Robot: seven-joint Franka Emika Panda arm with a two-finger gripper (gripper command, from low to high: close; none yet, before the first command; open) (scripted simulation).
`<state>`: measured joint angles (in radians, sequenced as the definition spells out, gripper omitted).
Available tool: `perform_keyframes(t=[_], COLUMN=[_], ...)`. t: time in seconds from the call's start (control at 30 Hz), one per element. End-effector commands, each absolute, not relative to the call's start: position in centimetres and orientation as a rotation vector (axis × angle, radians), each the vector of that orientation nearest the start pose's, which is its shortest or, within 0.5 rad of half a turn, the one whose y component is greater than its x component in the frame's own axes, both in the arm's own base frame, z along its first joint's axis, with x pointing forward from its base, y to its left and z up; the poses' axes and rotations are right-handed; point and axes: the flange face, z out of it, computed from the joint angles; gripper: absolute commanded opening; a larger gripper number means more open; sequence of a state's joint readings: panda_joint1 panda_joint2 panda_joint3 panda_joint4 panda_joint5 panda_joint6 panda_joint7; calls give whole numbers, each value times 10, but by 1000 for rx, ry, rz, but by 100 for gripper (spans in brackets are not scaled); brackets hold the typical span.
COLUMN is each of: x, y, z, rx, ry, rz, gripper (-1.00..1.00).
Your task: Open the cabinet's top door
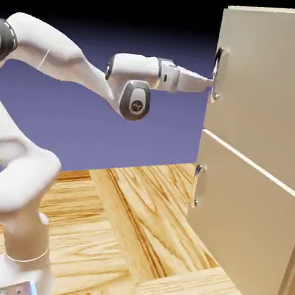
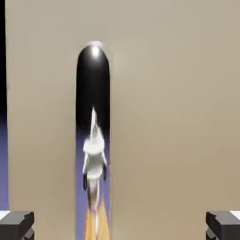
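Beige panels are making up the front of the tall cabinet, which is standing toward the floor's right side in the exterior view. The top door is filling the upper part of that front and, as far as the picture shows, is lying shut. Its long vertical silver handle is running close to the door's edge nearest the robot. Beneath it, across a pale seam, the lower door is carrying a shorter handle near the same edge.

The white arm is stretching toward the exterior view's right, with the hand pointing at the top door's handle, just beside its lower half. The hand is standing released, its grey fingertips spreading wide and holding nothing. In the hand view, the long handle is showing between the two fingertips' sides, nearer the left one, and its shiny face is mirroring a pale shape. Whether a fingertip is touching the handle or door, I cannot tell.
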<state>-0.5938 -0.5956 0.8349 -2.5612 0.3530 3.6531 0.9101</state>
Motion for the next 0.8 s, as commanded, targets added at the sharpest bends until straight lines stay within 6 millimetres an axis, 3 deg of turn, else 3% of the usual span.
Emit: perform_keyframes(t=[0.0, 0.2, 0.23, 0.77], x=[406, 456, 456, 390], y=[129, 127, 127, 102], z=[590, 590, 590, 590], rx=[-1757, -1757, -1757, -1766], ry=[770, 770, 770, 614], rz=[-1786, -1786, -1786, -1682], gripper=[0, 0, -100, -100])
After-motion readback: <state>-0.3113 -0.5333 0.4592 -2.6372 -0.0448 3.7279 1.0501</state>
